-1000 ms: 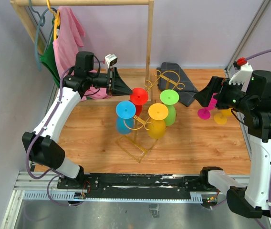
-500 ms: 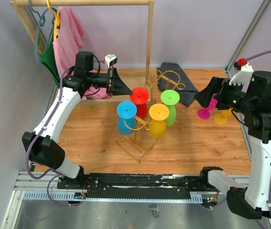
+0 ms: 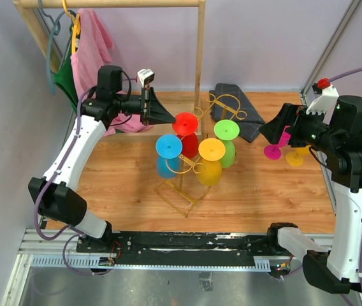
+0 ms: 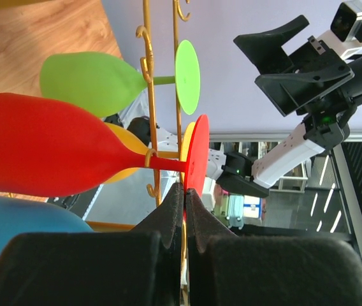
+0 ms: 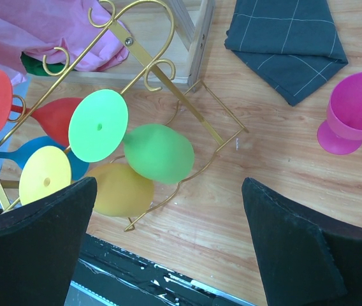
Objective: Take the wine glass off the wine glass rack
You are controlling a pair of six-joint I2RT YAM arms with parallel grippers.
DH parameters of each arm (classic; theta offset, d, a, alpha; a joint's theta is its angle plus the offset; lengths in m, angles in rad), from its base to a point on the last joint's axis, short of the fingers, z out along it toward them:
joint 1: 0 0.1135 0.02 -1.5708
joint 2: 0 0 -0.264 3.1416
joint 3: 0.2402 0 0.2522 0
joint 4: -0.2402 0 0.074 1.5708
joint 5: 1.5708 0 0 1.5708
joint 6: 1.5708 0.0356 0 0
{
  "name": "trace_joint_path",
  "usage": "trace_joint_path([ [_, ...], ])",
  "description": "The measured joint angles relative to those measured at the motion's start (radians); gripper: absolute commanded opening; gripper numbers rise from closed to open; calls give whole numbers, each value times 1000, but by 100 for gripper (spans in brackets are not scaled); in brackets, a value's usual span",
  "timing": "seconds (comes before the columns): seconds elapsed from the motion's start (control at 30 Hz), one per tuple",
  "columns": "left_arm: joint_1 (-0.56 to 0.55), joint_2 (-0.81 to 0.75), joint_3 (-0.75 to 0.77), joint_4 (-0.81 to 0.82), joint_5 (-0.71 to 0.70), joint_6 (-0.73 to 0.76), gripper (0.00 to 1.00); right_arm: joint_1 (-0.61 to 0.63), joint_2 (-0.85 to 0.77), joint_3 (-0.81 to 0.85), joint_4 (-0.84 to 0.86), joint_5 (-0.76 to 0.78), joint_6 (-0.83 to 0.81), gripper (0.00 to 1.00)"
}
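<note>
The gold wire wine glass rack (image 3: 187, 191) stands mid-table with red, blue (image 3: 167, 147), yellow (image 3: 211, 150) and green (image 3: 226, 131) glasses hanging from its hooks. My left gripper (image 3: 171, 119) is shut on the rim of the red wine glass's round foot (image 3: 185, 123). In the left wrist view the jaws (image 4: 186, 191) pinch that foot's edge, with the red bowl (image 4: 47, 153) to the left and the stem still in a rack hook (image 4: 148, 95). My right gripper (image 3: 271, 131) is open and empty, hovering right of the rack (image 5: 168, 83).
A wooden clothes rack (image 3: 199, 51) with pink (image 3: 92, 44) and green cloths stands at the back left. A dark folded cloth (image 3: 241, 115) lies behind the rack. A pink glass (image 3: 273, 150) and a yellow glass (image 3: 296, 155) stand at the right.
My left gripper and the red glass's foot have shifted slightly up and back. The right arm has not moved.
</note>
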Motion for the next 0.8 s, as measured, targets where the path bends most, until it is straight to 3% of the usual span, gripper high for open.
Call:
trace_joint_path([
  [0.8,66,11,12,-23,7,2,0,0,22,-6,31,-8,0,99],
])
